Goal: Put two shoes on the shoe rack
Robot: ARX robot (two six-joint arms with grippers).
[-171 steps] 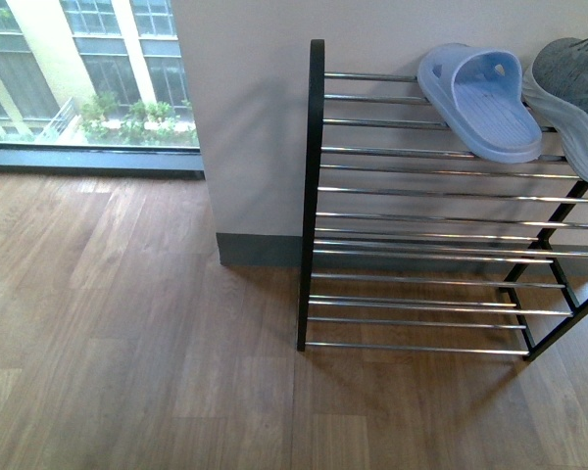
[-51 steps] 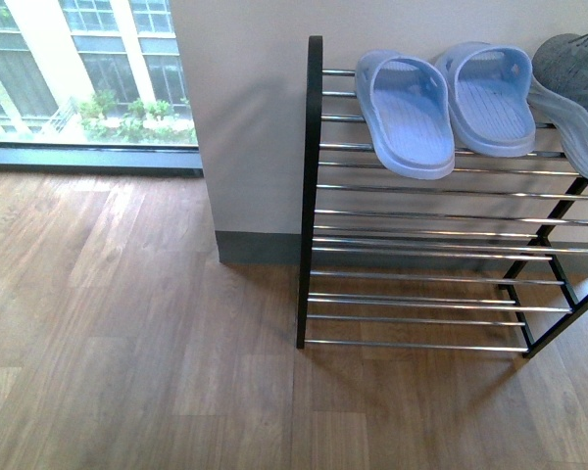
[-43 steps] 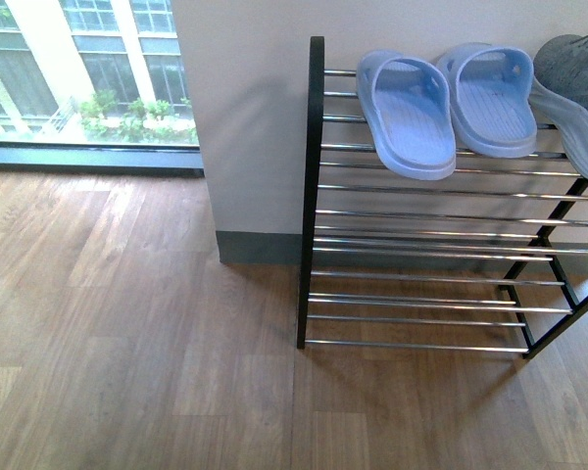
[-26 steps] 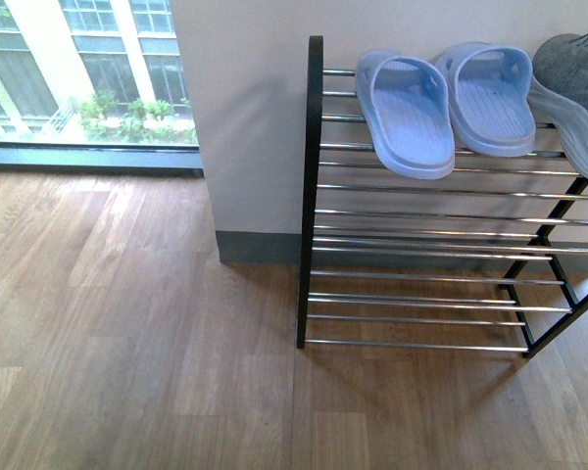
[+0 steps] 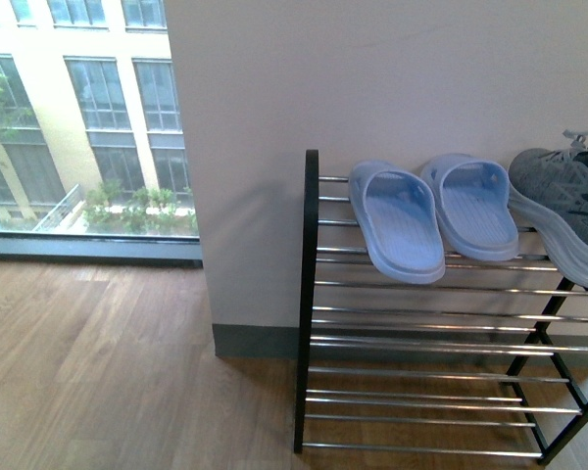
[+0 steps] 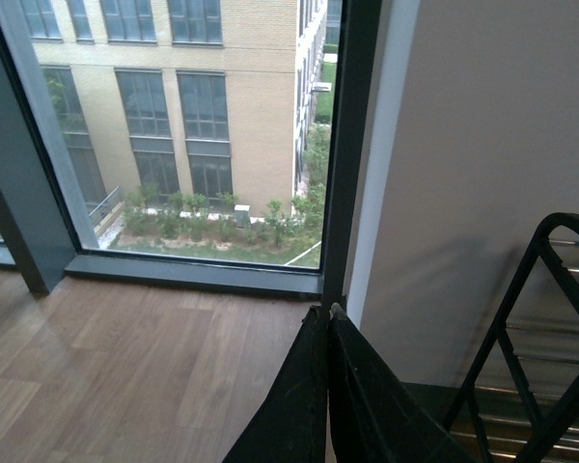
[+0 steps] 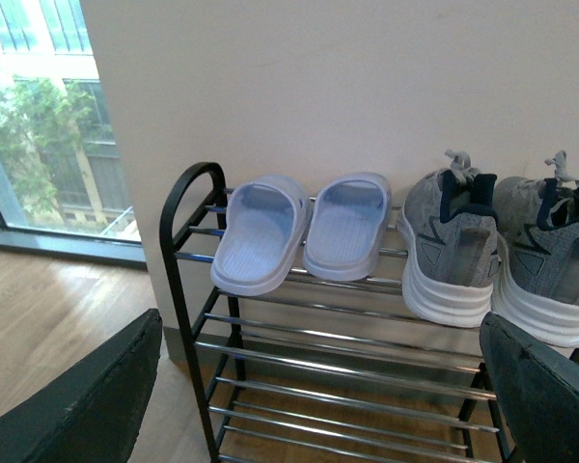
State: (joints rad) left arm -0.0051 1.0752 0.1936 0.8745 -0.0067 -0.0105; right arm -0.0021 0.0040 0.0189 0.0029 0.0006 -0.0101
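The front view has tilted up since a moment ago, so the rack (image 7: pixel 318 328) sits lower in frame. The left claw (image 6: pixel 326 386) is pressed together, empty. Two slippers (image 7: pixel 261 236) fill the top shelf's left end, the sneakers (image 7: pixel 454 246) its right. The right claw (image 7: pixel 318 405) is spread apart, empty.

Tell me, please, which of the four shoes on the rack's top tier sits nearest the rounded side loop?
The light blue slide sandal at the loop end of the row; its twin and both grey sneakers sit farther along the shoe rack.
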